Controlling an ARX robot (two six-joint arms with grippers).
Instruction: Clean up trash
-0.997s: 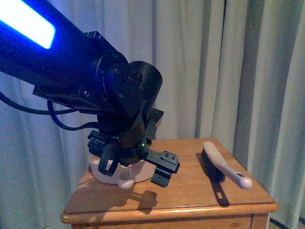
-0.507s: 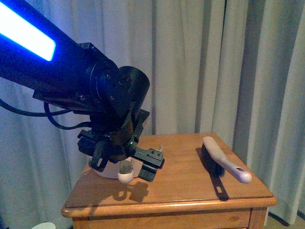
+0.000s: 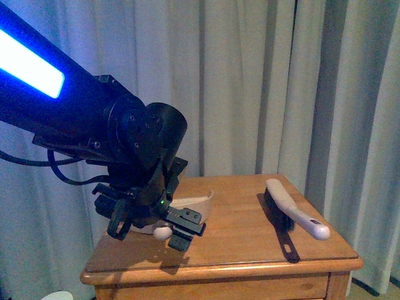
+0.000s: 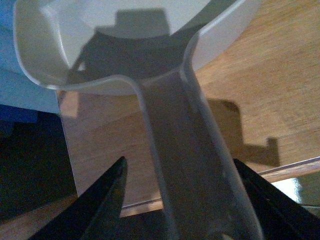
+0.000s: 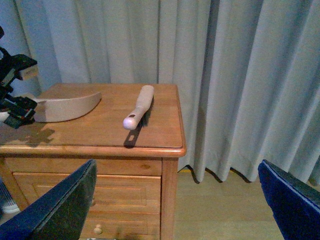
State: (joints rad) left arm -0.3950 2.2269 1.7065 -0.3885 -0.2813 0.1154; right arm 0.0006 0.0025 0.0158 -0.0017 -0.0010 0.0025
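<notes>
Dustpan (image 3: 195,201), pale plastic, has its handle (image 4: 197,130) running between the two dark fingers (image 4: 100,205) of the left end effector (image 4: 178,162). Fingers are spread, one on each side of the handle, with a sliver of gap visible only on the left side in the left wrist view, so cannot tell if released or clenched. The handle's rounded white tip pokes out below the end effector in the front view. The pan sits on the left part of the wooden surface (image 3: 240,250), near the front left corner, mouth turned toward the back; cannot tell if the handle end is raised off the wood. Shadows of the fingers fall on the wood just beside the handle.

Left arm (image 3: 106,131) is bulky and black, coming in from the upper left with a bright blue light strip (image 3: 28,62) and cables hanging under it.

Right end effector (image 5: 176,165) is spread wide with nothing between the fingers, off the surface and facing it from the front right, over the floor (image 5: 220,200).

Brush (image 3: 290,212), dark bristles and white handle, lies flat on the right part of the surface, well apart from the dustpan, handle tip toward the front edge. A drawer (image 5: 85,187) front shows under the surface. Grey curtain (image 3: 250,87) hangs behind
</notes>
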